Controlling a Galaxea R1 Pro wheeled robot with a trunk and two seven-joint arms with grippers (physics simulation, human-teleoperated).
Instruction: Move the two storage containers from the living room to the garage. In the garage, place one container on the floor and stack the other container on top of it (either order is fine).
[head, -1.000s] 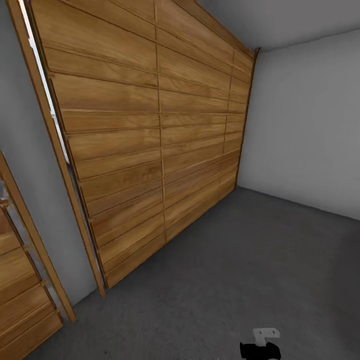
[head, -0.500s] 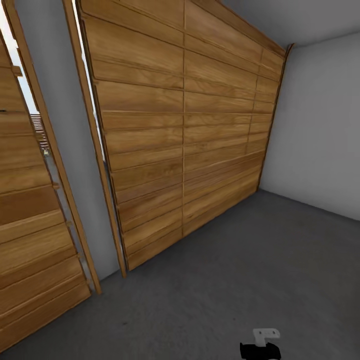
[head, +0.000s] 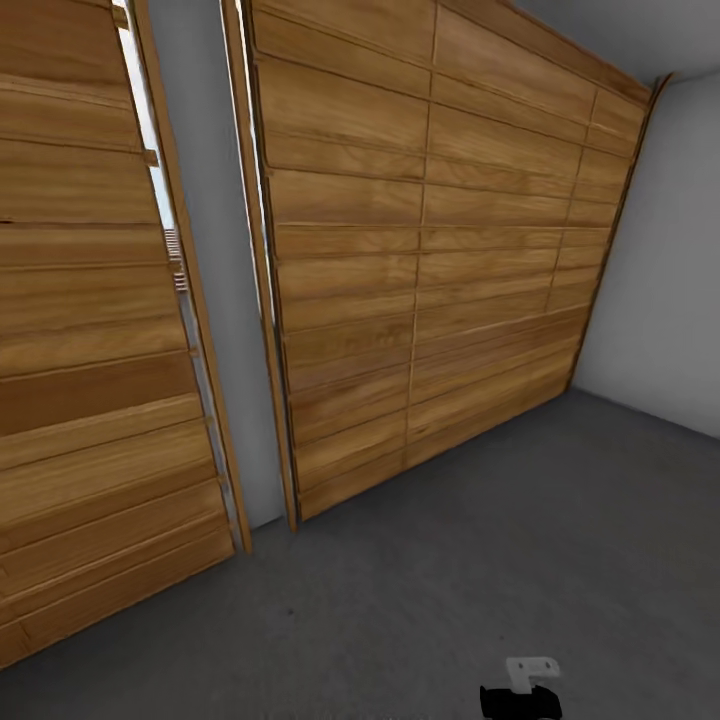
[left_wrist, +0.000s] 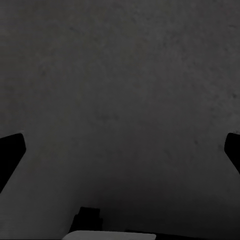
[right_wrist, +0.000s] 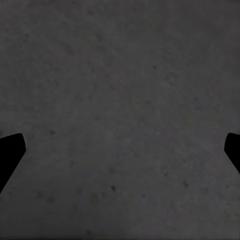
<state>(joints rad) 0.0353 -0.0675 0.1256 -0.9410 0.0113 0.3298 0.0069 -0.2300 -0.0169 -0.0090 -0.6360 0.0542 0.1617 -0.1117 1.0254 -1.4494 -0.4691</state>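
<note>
I am in the garage, over its dark grey concrete floor (head: 480, 560). The two storage containers are out of view. In the left wrist view my left gripper (left_wrist: 120, 152) is open, its dark fingertips (left_wrist: 10, 155) far apart over bare concrete with nothing between them. My right gripper (right_wrist: 120, 152) is open in the same way in the right wrist view, fingertips (right_wrist: 9, 152) wide apart above rough floor and holding nothing.
A large wooden slatted door (head: 430, 260) fills the wall ahead. A second slatted door (head: 90, 360) stands at the left, with a grey wall strip (head: 215, 250) between them. A white-grey wall (head: 665, 290) closes the right side. A black and white robot part (head: 522, 690) shows at the bottom.
The whole head view has swung: the big slatted door has slid to the right in the picture and the left door now takes up much more of it. Nothing in the room moved.
</note>
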